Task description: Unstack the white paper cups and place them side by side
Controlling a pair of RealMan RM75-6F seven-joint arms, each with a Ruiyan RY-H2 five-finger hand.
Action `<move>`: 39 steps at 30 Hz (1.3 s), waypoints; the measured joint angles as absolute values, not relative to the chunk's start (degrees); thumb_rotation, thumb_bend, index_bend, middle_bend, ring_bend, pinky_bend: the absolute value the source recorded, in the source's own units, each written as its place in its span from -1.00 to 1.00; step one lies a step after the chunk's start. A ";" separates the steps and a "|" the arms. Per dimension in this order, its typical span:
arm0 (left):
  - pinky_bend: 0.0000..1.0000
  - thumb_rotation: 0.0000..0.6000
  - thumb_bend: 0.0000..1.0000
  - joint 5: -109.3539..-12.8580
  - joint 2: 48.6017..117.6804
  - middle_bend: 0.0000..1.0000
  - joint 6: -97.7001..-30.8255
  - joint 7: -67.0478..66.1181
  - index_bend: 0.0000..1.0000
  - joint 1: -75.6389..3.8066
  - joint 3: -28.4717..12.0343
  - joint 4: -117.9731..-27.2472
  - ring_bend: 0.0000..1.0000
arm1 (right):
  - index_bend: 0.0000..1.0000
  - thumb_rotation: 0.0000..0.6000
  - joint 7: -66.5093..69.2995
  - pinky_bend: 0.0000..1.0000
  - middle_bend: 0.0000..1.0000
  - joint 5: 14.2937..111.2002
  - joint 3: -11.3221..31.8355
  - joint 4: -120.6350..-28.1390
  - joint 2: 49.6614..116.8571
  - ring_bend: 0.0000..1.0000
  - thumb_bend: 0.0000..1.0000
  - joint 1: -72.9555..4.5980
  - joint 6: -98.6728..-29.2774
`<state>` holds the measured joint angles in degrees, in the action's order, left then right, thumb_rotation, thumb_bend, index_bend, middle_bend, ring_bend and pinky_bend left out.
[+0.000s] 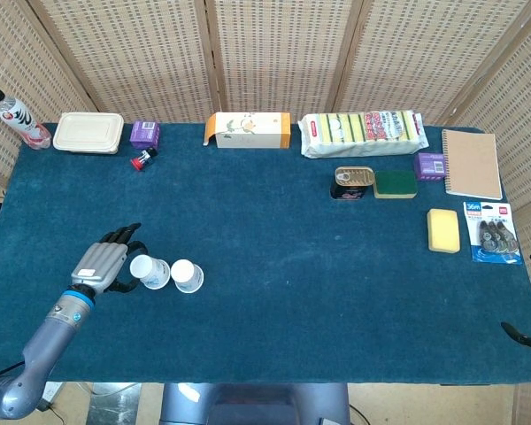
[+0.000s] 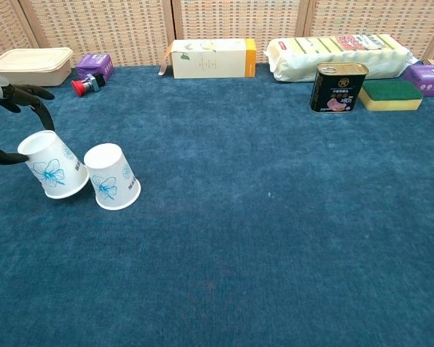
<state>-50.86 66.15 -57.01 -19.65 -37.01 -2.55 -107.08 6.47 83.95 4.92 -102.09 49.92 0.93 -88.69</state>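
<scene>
White tilted cup (image 2: 54,165) pinched by left hand (image 1: 102,266), beside second cup (image 2: 112,176); chest view shows fingers (image 2: 36,101) only. Right hand partly in frame at the head view's right edge.

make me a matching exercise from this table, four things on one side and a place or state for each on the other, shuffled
Things:
1. tilted paper cup
2. upside-down paper cup
3. tin can
4. notebook

Places or states:
A. far right of the table, by the purple box
B. standing mouth down, free of any hand
C. left of the green sponge
D. leaning, at the left hand's fingers

Pairs: 1-D, 2-B, 3-C, 4-A
</scene>
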 measured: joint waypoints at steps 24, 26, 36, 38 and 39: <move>-0.84 1.00 -0.50 -57.23 64.67 -1.00 -62.54 -17.10 -1.00 -32.75 -1.67 -109.70 -1.00 | -0.83 1.00 6.83 -1.00 -1.00 84.27 5.01 -102.33 49.97 -1.00 -1.00 1.16 -89.49; -0.84 1.00 -0.54 -59.69 64.26 -1.00 -65.46 -17.01 -1.00 -31.12 -1.07 -109.74 -1.00 | -0.83 1.00 6.52 -1.00 -1.00 84.34 4.99 -102.31 50.14 -1.00 -1.00 1.14 -89.52; -0.83 1.00 -0.57 -76.21 64.39 -1.00 -88.76 -15.27 -1.00 -16.10 4.61 -109.36 -1.00 | -0.83 1.00 3.96 -1.00 -1.00 85.21 5.21 -101.81 51.94 -1.00 -1.00 1.17 -91.02; -0.83 1.00 -0.57 -78.39 64.46 -1.00 -90.94 -13.19 -1.00 -13.36 5.49 -108.65 -1.00 | -0.83 1.00 3.21 -1.00 -1.00 85.31 5.27 -101.70 52.28 -1.00 -1.00 1.23 -91.38; -0.83 1.00 -0.57 -79.26 64.48 -1.00 -91.76 -11.72 -1.00 -12.11 5.84 -108.16 -1.00 | -0.83 1.00 2.94 -1.00 -1.00 85.32 5.31 -101.66 52.41 -1.00 -1.00 1.24 -91.50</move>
